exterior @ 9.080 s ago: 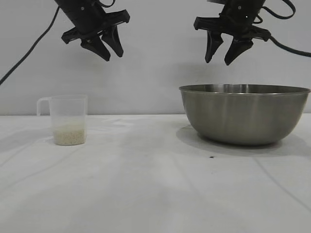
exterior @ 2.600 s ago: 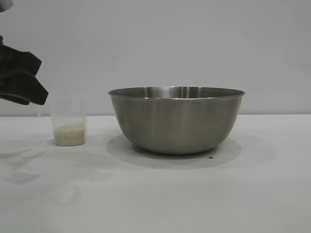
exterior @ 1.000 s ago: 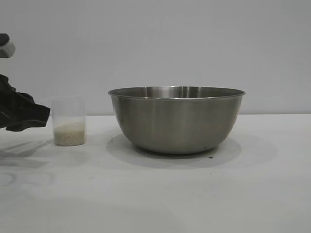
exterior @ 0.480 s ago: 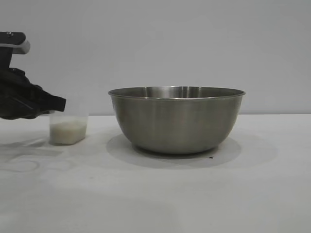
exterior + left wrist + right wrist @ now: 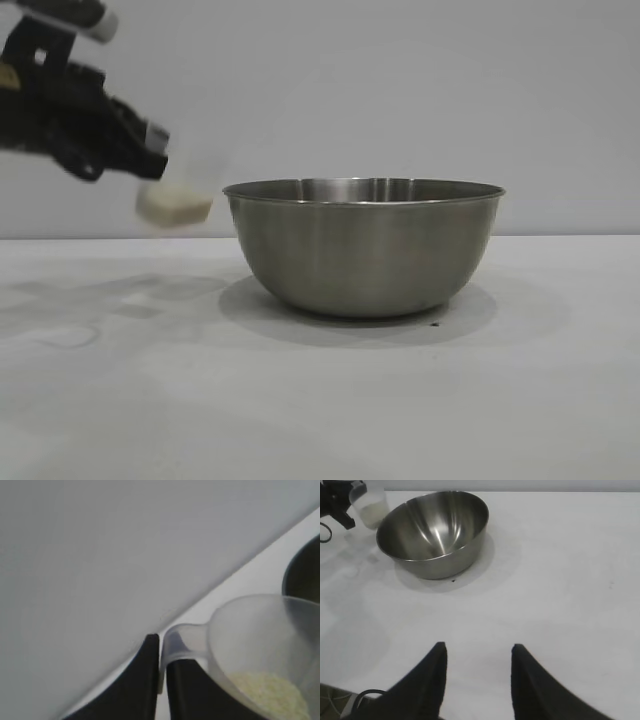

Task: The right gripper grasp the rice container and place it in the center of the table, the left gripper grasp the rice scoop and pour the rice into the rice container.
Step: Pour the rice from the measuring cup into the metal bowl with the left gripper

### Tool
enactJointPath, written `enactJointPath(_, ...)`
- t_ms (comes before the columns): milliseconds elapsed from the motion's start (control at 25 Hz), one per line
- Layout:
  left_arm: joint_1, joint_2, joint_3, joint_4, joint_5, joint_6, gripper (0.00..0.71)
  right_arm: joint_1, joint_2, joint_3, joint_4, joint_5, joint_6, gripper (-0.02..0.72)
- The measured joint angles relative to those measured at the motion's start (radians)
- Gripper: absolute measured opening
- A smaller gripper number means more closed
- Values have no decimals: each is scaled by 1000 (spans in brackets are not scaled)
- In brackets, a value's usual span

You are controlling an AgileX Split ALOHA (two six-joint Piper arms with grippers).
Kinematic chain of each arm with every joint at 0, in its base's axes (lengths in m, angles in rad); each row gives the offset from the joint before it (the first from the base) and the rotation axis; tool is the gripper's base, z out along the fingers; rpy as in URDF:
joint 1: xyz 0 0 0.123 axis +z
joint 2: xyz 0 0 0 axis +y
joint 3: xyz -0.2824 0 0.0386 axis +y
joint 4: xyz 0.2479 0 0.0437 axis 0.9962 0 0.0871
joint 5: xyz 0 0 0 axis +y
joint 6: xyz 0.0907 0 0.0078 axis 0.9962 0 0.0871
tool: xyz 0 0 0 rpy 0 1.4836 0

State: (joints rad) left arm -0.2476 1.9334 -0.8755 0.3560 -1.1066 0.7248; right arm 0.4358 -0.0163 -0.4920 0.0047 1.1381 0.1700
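The steel rice container point(image 5: 364, 245) stands near the middle of the white table point(image 5: 330, 400); it also shows in the right wrist view point(image 5: 433, 532). My left gripper point(image 5: 150, 150) is shut on the handle point(image 5: 176, 642) of the clear rice scoop point(image 5: 182, 180), which hangs in the air just left of the container's rim, slightly tilted. Rice point(image 5: 270, 692) lies as a pale layer in the scoop's bottom. My right gripper point(image 5: 477, 652) is out of the exterior view; it stands open over bare table, well away from the container, holding nothing.
A small dark speck point(image 5: 434, 323) lies on the table by the container's base. A plain grey wall point(image 5: 400, 90) stands behind. A dark cable loop point(image 5: 367, 696) shows past the table's edge in the right wrist view.
My left gripper closed on the scoop's handle, lifted the scoop off the table and carried it up and right toward the container. Before that, the container moved from the right side of the table to the middle, and the right gripper moved away from above it.
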Motion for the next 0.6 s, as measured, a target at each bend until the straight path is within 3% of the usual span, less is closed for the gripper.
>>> enactJointPath(320,-124,0,-81,26,151,505,0,0,0,0,0,0,2,254)
enactJointPath(600,-177,0,-142,202,318,680,0,0,0,0,-12,2,23,254)
